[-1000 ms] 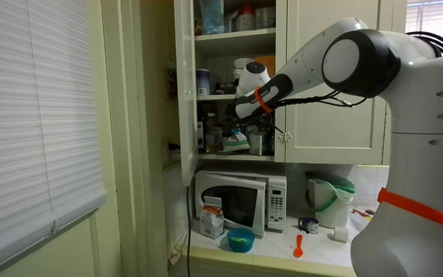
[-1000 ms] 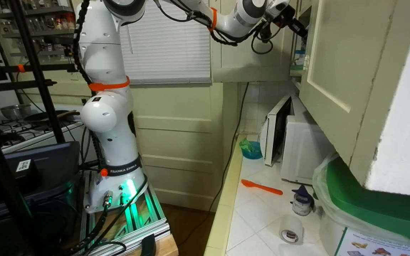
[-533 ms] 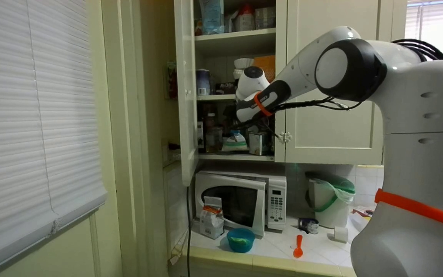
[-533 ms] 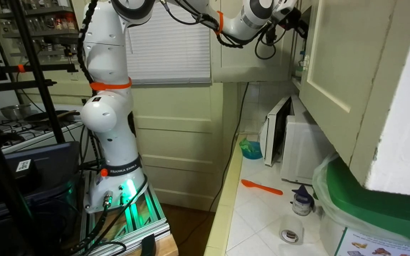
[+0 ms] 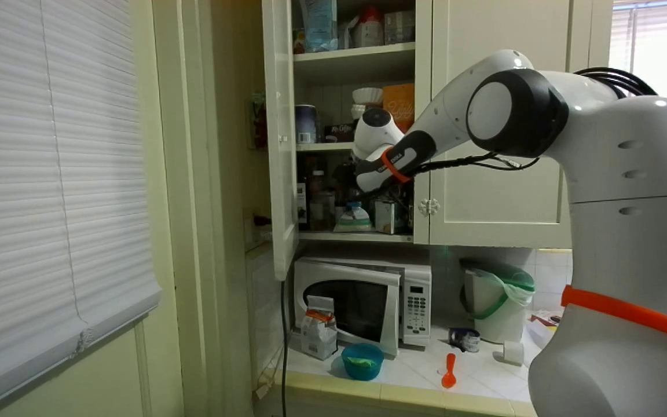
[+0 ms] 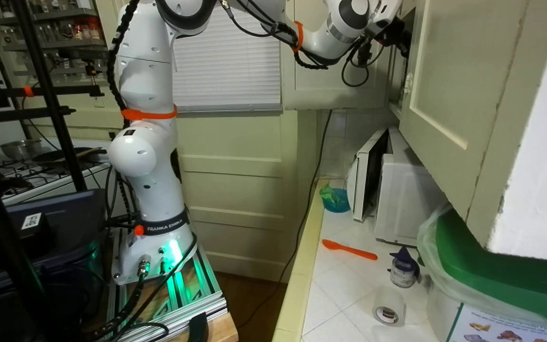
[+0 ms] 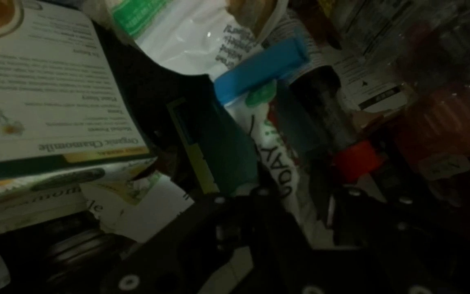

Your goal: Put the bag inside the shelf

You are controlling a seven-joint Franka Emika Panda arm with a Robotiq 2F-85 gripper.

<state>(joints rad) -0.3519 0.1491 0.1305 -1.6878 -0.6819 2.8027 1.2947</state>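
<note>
Black fingers (image 7: pixel 273 224), partly apart and opening, needed the white-green plastic bag (image 5: pixel 354 219) seated on the cream-white shelf (image 5: pixel 362 237) before withdrawing.

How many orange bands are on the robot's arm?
2. In both exterior views, the upper band circles the part near the wrist, and the lower band circles the upright part. More might be hidden.

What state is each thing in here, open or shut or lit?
wall cupboard: stocked, door open
adjoining cupboard door: shut
bag: inside wall cupboard, blue clip across it
claw: partly open, opening further
microwave door: ajar
window blind: lowered
teal bowl: holds something green
orange spoon: lying flat
base light: lit green
</note>
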